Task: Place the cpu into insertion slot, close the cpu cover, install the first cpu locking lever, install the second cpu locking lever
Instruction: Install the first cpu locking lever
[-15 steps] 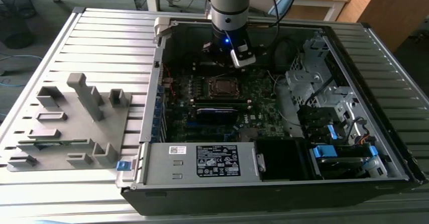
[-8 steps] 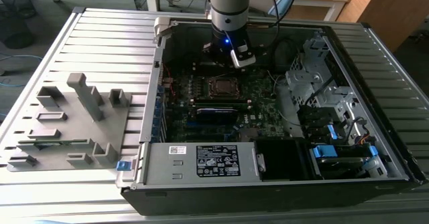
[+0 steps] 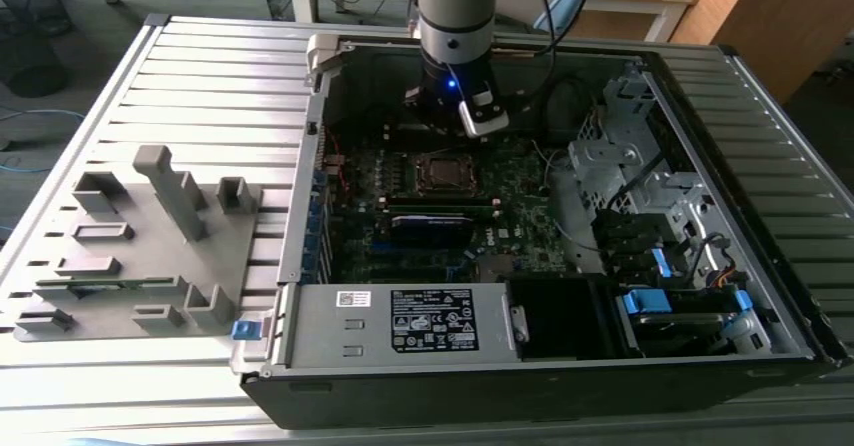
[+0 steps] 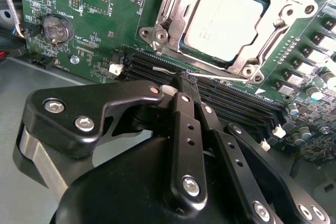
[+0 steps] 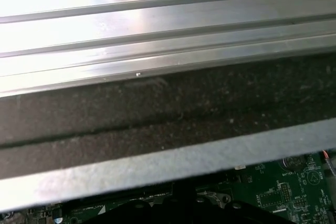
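Gripper point(image 4: 182, 80) fingers are clenched together with nothing between them, their tips close over the long black memory slots point(image 4: 231, 103) on the green circuit board point(image 4: 105, 30). Just past those slots the chip point(image 4: 223, 19) lies seated in its socket, with the silver cover plate point(image 4: 275, 22) flat around it and the chip's dull face showing through the window. In the exterior view the gripper point(image 3: 451, 116) hangs inside the open computer case point(image 3: 534, 391), near the socket point(image 3: 441, 171). Farther off, at the exterior view's left, a grey fixture block point(image 3: 134, 246) stands on the slatted table point(image 3: 200, 76).
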You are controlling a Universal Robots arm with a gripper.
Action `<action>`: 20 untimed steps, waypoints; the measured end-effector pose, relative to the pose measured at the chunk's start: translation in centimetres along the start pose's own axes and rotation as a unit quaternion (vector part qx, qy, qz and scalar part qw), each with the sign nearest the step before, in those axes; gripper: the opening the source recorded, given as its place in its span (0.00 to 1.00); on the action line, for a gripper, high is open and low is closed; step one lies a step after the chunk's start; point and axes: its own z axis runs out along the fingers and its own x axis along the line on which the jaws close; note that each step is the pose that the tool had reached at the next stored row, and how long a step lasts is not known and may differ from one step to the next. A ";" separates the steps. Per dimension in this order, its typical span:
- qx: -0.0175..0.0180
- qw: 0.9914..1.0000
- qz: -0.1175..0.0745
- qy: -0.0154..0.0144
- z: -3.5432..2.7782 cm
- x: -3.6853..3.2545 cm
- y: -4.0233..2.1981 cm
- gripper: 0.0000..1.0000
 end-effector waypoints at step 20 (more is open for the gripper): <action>0.001 1.000 0.006 -0.013 0.57 0.07 -0.10 0.10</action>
